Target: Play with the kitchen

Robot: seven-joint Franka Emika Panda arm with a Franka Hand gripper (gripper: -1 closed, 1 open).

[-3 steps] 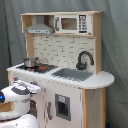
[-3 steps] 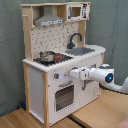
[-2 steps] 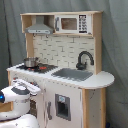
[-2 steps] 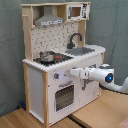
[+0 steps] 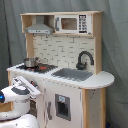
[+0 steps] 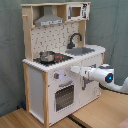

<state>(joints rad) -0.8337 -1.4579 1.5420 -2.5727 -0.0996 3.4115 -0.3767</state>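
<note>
The kitchen (image 5: 60, 75) (image 6: 60, 65) is standing upright — white and light wood; the gripper (image 6: 75, 69) is reaching toward its front — finger spread indeterminable.

A grey curtain (image 6: 10, 50) hangs behind, above light wooden tabletops (image 6: 30, 119).

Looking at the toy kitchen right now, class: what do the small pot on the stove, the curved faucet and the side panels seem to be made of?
Small pot: probably metal, shiny silver with highlights. Curved faucet: likely plastic or painted wood, matte black. Side panels: light unpainted wood, pale tan beside the white fronts.
</note>
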